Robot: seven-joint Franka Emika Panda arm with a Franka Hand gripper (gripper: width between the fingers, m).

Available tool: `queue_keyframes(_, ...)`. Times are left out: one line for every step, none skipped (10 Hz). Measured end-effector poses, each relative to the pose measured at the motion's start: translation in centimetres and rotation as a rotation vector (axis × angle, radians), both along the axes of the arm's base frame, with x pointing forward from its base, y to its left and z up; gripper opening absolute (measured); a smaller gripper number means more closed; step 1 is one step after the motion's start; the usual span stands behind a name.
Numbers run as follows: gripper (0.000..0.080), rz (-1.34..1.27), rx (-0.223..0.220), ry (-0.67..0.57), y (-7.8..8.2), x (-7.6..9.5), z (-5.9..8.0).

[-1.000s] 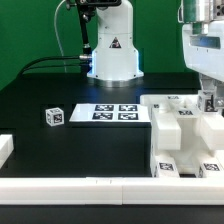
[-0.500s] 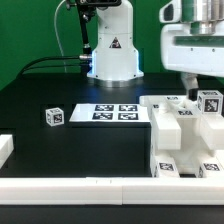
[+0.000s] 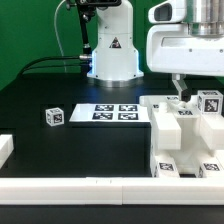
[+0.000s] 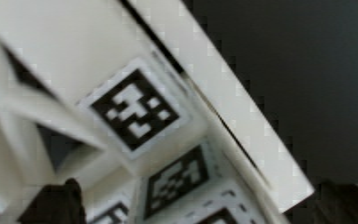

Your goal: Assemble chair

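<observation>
The chair (image 3: 184,136) is a blocky white structure of joined parts with square tags, on the exterior view's right. A tagged block (image 3: 210,102) sits at its top right. A small loose white block (image 3: 54,116) with a tag lies on the black table to the left. My gripper (image 3: 184,90) hangs just above the chair's top, one finger left of the tagged block. In the wrist view my two dark fingertips (image 4: 55,202) stand wide apart with tagged chair parts (image 4: 140,108) below and between them. The gripper (image 4: 199,206) is open and holds nothing.
The marker board (image 3: 112,112) lies flat between the loose block and the chair. A low white rail (image 3: 70,188) runs along the front edge, with another piece (image 3: 5,148) at the left. The arm's base (image 3: 112,55) stands at the back.
My gripper has opened and turned nearly in place, still at the chair's top right. The tagged block still shows. The loose block has not moved.
</observation>
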State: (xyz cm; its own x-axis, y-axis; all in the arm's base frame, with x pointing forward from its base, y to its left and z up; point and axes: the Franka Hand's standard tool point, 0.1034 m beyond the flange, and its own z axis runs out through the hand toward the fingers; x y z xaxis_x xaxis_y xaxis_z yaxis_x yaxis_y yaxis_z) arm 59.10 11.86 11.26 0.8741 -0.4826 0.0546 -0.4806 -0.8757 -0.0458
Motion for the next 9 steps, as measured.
queue_keyframes(0.0649,0.247,-0.042,-0.029,-0.03,0.10,-0.24)
queue_keyframes(0.0649,0.264,-0.044,-0.033,-0.02,-0.01,-0.42)
queue_keyframes(0.0636,0.224,-0.041,-0.033,-0.03,0.03,-0.38)
queue_keyframes(0.0636,0.216,-0.040,-0.033,-0.05,0.03,-0.38)
queue_keyframes(0.0464,0.152,-0.032,-0.033,0.00,0.02,-0.40)
queue_keyframes(0.0283,0.057,-0.021,-0.032,0.02,0.01,-0.42)
queue_keyframes(0.0264,-0.010,-0.016,-0.032,0.03,0.00,-0.43)
queue_keyframes(0.0264,-0.060,-0.010,-0.031,0.04,0.00,-0.44)
queue_keyframes(0.0264,-0.173,0.002,-0.030,0.09,0.03,-0.45)
